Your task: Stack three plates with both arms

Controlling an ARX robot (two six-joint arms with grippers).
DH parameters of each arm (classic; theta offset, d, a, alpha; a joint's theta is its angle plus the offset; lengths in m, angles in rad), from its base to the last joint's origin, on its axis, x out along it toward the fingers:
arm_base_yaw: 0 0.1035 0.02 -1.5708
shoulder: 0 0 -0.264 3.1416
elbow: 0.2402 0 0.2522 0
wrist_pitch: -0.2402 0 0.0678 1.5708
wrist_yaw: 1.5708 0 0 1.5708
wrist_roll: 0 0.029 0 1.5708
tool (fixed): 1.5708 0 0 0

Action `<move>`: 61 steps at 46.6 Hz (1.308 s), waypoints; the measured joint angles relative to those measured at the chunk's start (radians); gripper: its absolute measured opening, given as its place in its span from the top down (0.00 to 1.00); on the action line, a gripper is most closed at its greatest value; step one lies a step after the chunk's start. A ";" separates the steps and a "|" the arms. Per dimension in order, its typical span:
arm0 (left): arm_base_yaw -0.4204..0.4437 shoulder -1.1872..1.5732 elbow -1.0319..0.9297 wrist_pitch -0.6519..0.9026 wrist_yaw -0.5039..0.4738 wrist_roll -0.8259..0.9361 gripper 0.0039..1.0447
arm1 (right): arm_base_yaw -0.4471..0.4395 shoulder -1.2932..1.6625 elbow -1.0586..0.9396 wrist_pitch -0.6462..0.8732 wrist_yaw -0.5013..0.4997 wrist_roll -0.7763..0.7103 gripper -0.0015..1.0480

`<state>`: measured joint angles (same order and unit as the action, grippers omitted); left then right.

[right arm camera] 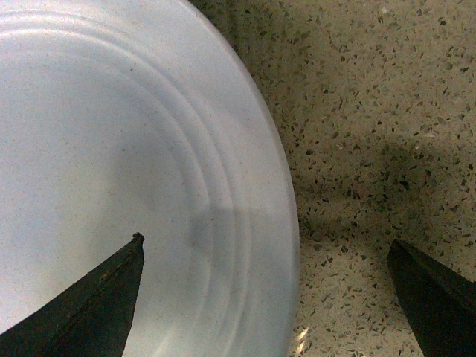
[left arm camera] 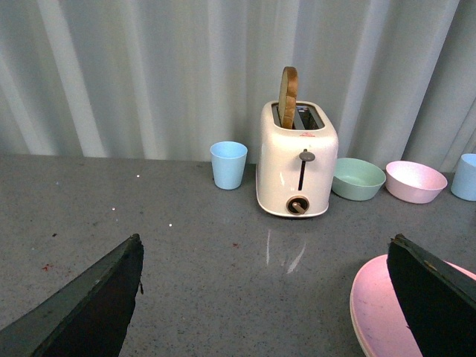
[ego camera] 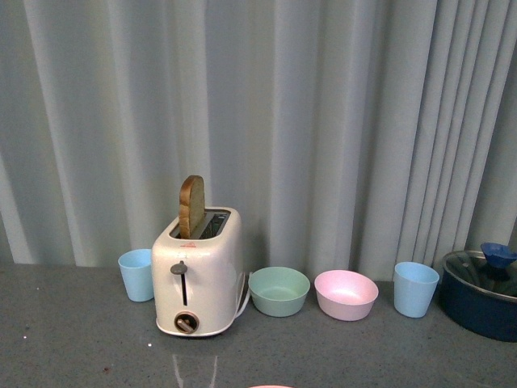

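The pink plate (left arm camera: 383, 312) lies flat on the grey counter in the left wrist view; a sliver of its rim (ego camera: 271, 386) shows at the bottom edge of the front view. My left gripper (left arm camera: 268, 297) is open above the counter, one finger over the pink plate's edge. The light blue plate (right arm camera: 126, 163) fills the right wrist view, flat on the speckled counter. My right gripper (right arm camera: 268, 297) is open low over it, straddling its rim. The cream plate is out of view. Neither arm shows in the front view.
A cream toaster (ego camera: 199, 275) with a slice of bread stands at the back, with a blue cup (ego camera: 136, 274), a green bowl (ego camera: 279, 290), a pink bowl (ego camera: 346, 293), another blue cup (ego camera: 416, 288) and a dark blue lidded pot (ego camera: 482, 291) along the curtain.
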<state>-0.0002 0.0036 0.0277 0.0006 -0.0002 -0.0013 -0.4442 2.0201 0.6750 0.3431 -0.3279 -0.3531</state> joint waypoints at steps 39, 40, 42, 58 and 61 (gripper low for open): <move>0.000 0.000 0.000 0.000 0.000 0.000 0.06 | -0.016 -0.010 -0.019 0.010 -0.009 0.032 0.97; 0.000 0.000 0.000 0.000 0.000 0.000 0.06 | -0.018 -0.013 -0.019 0.011 -0.012 0.038 0.97; 0.000 0.000 0.000 0.000 0.000 0.000 0.06 | -0.019 -0.017 -0.019 0.010 -0.016 0.044 0.97; 0.000 0.000 0.000 0.000 0.000 0.000 0.06 | -0.021 -0.095 -0.033 -0.006 -0.029 0.053 0.97; 0.000 0.000 0.000 0.000 0.000 0.000 0.06 | -0.025 -0.121 -0.035 -0.013 -0.027 0.051 0.97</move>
<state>-0.0002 0.0036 0.0277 0.0006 -0.0002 -0.0010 -0.4690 1.8992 0.6395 0.3302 -0.3553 -0.3023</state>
